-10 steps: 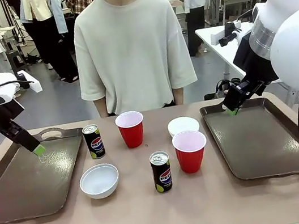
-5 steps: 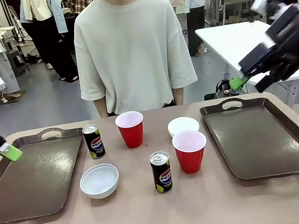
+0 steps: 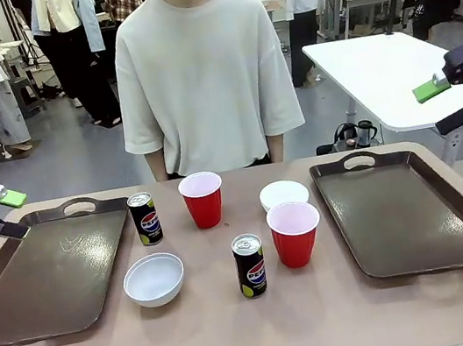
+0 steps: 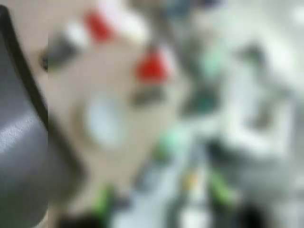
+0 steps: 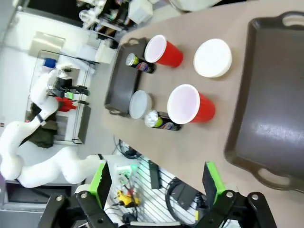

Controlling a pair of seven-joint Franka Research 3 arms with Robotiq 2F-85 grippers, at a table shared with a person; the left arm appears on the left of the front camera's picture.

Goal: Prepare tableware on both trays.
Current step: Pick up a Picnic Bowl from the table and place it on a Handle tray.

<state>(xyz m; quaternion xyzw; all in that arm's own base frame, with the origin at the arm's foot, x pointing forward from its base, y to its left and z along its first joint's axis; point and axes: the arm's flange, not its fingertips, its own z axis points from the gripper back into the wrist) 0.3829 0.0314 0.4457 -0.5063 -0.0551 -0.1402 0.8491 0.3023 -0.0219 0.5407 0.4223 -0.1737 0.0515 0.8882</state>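
Observation:
Two dark brown trays lie empty, the left tray (image 3: 49, 279) and the right tray (image 3: 412, 214). Between them on the table stand two red cups (image 3: 202, 199) (image 3: 295, 233), two white bowls (image 3: 153, 279) (image 3: 283, 193) and two black Pepsi cans (image 3: 144, 218) (image 3: 249, 265). My left gripper (image 3: 6, 215) hangs open above the left tray's far left corner, holding nothing. My right gripper (image 3: 440, 107) is open in the air beyond the right tray's far right edge. The right wrist view looks down past its green pads (image 5: 101, 178) at the near cup (image 5: 190, 104) and the right tray (image 5: 270, 114). The left wrist view is blurred.
A person in a pale shirt (image 3: 204, 71) stands at the far side of the table, hands out of sight. A white table (image 3: 374, 69) stands behind at the right. Bare tabletop (image 3: 242, 340) runs along the front edge.
Both arms have drawn back from the trays' far corners, the left gripper to the left and the right gripper up and to the right. The tableware has not moved.

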